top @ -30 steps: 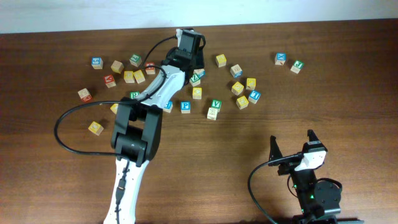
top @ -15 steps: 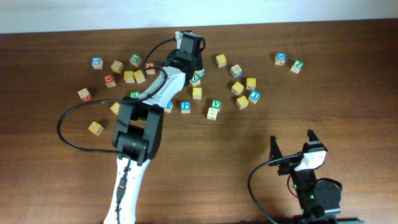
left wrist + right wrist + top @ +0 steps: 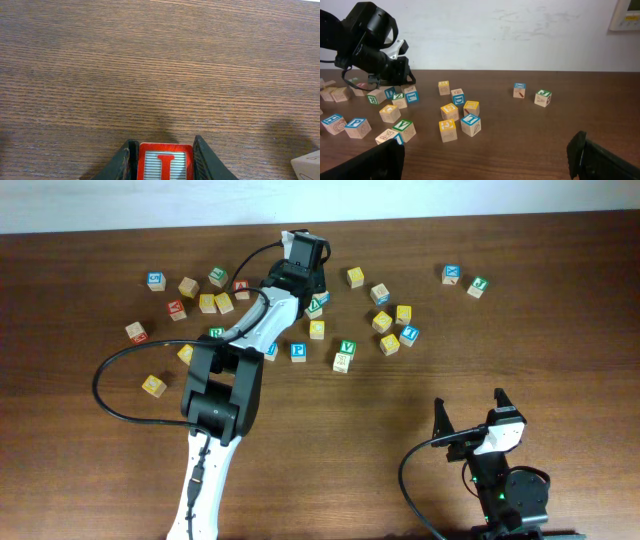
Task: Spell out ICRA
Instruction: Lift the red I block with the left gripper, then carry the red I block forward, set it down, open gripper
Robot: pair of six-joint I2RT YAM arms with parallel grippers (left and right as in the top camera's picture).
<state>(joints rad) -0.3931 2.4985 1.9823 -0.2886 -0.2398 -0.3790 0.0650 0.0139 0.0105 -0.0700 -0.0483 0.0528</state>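
Note:
My left gripper [image 3: 161, 152] is shut on the red-bordered I cube [image 3: 165, 162], which sits between its two dark fingers just above the bare wood. In the overhead view this gripper [image 3: 303, 268] is at the far middle of the table, among the scattered cubes. My right gripper [image 3: 470, 412] is open and empty near the front right, and its fingers frame the right wrist view [image 3: 490, 165]. I cannot read the C, R and A letters on the small scattered cubes.
Several alphabet cubes lie loosely across the far half of the wooden table [image 3: 400, 410]. A blue P cube [image 3: 298, 351] and a green V cube [image 3: 347, 347] lie near the middle. Two cubes [image 3: 465, 280] sit apart at the far right. A cube corner [image 3: 307, 165] lies right of the left gripper.

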